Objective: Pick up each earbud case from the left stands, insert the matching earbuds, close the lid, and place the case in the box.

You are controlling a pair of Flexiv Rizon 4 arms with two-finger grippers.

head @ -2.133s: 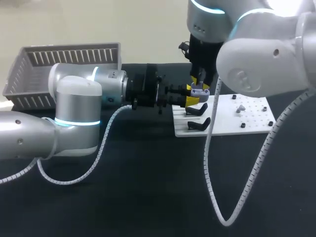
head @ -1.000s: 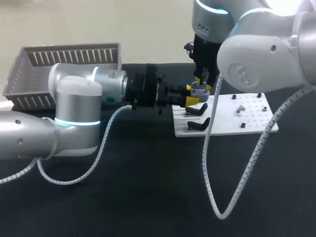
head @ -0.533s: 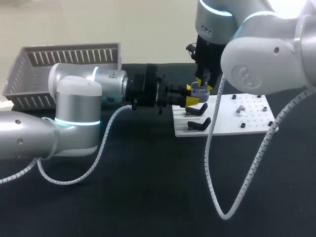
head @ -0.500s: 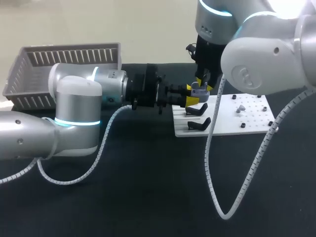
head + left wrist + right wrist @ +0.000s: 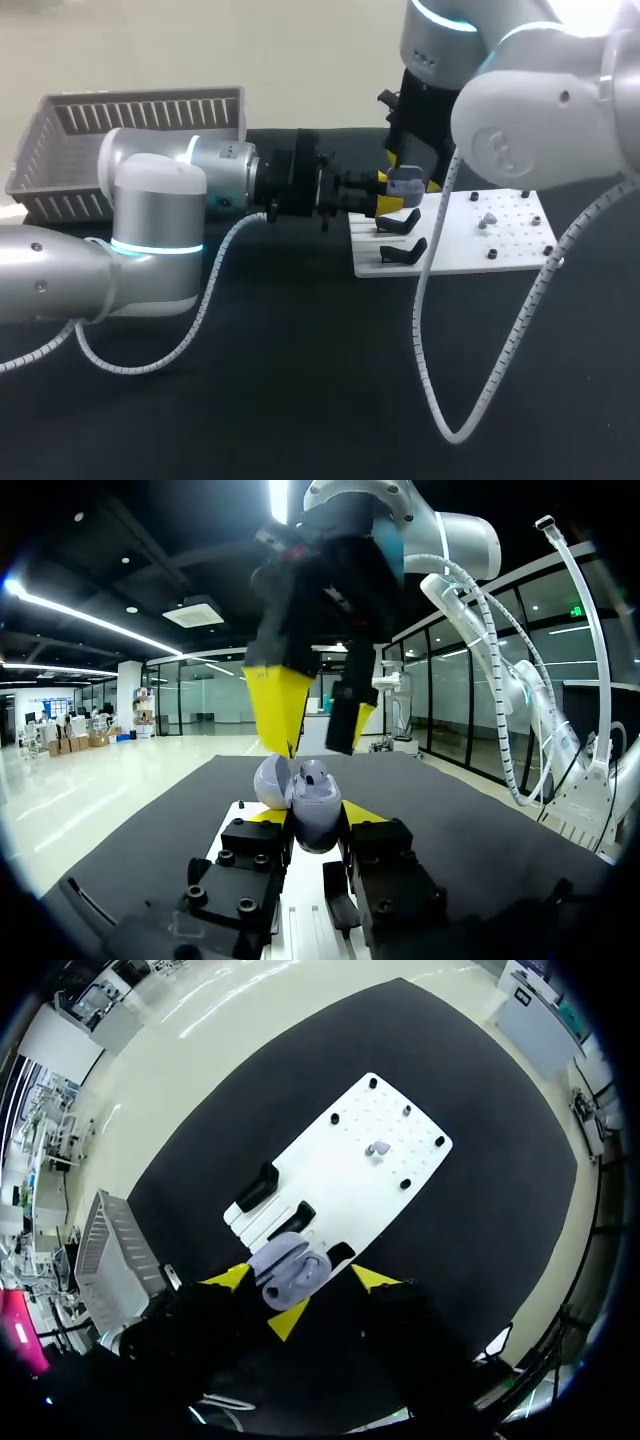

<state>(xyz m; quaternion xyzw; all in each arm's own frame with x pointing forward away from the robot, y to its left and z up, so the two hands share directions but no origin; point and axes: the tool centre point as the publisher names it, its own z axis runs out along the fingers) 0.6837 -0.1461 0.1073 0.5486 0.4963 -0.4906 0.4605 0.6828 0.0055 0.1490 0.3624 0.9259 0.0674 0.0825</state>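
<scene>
A lavender earbud case (image 5: 312,805) with its lid tipped open sits between the yellow fingers of my left gripper (image 5: 313,820), which is shut on it and holds it above the white board's (image 5: 500,245) left end. My right gripper (image 5: 318,735) hangs directly over the case with its fingers spread and touching nothing. In the right wrist view the case (image 5: 290,1265) lies between that gripper's wide-apart tips (image 5: 300,1278). A small pale earbud (image 5: 377,1147) stands on the board. In the head view the case (image 5: 403,184) shows just below the right gripper (image 5: 408,168).
Three black stands (image 5: 400,222) (image 5: 405,250) sit on the board's left part, under the held case. A grey slatted basket (image 5: 120,140) stands at the far left behind my left arm. Small black pegs (image 5: 548,250) dot the board's right part.
My right gripper's fingers have spread apart over the case, and that arm has shifted slightly to the right. The left arm and the case have stayed where they were.
</scene>
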